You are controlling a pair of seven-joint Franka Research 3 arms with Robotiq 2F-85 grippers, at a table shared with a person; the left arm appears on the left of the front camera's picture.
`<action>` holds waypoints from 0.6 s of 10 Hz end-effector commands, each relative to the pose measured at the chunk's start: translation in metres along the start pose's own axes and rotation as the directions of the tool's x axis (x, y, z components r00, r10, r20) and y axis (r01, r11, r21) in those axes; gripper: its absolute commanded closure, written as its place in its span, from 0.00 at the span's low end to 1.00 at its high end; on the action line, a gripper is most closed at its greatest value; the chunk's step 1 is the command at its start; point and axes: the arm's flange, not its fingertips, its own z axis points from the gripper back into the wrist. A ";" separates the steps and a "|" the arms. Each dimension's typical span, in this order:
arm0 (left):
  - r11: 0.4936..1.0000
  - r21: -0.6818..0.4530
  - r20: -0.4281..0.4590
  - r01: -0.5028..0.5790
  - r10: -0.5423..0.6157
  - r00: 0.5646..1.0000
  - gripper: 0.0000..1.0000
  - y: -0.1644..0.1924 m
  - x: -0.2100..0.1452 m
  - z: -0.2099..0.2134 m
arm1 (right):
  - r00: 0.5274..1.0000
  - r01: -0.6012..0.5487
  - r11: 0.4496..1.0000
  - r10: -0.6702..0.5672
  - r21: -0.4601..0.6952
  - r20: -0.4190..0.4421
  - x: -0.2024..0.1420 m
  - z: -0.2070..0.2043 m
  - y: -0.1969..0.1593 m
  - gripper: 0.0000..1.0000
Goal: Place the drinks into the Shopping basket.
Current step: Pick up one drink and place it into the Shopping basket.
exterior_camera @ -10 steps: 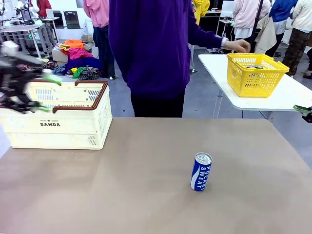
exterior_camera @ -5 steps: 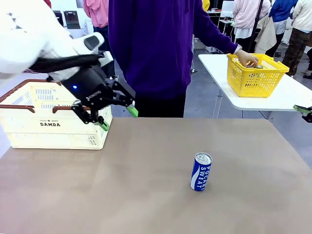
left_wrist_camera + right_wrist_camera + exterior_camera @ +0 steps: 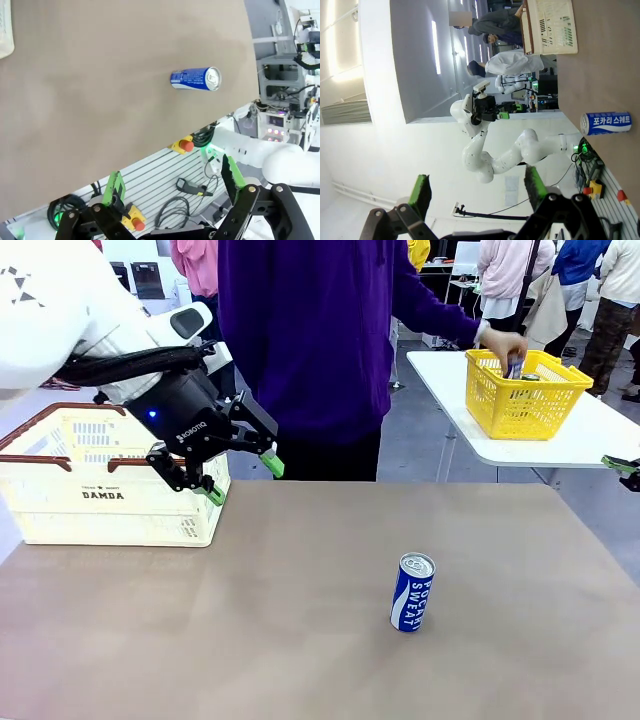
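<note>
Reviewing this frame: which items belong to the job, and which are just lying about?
Job:
- blue can, upright on the table
- Shopping basket
- left gripper, open, beside the basket

Lying about:
- yellow basket, with the person's hand at its rim
- white side table

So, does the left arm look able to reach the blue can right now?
Probably yes: the left gripper hangs open and empty, with bare table between it and the upright blue can.
</note>
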 end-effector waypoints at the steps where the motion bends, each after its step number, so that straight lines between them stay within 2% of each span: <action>1: 1.000 0.003 0.000 0.004 -0.004 1.000 0.00 0.000 0.001 -0.002 | 1.000 0.014 1.000 -0.014 0.014 0.007 0.000 0.002 0.006 0.00; 2: 0.988 0.092 -0.008 -0.126 0.127 0.992 0.00 -0.026 0.012 -0.023 | 1.000 0.014 1.000 -0.014 0.014 0.007 0.000 0.002 0.006 0.00; 6: 0.957 0.291 -0.102 -0.015 0.047 0.994 0.00 -0.133 0.032 -0.099 | 1.000 0.014 1.000 -0.014 0.014 0.007 0.000 0.002 0.006 0.00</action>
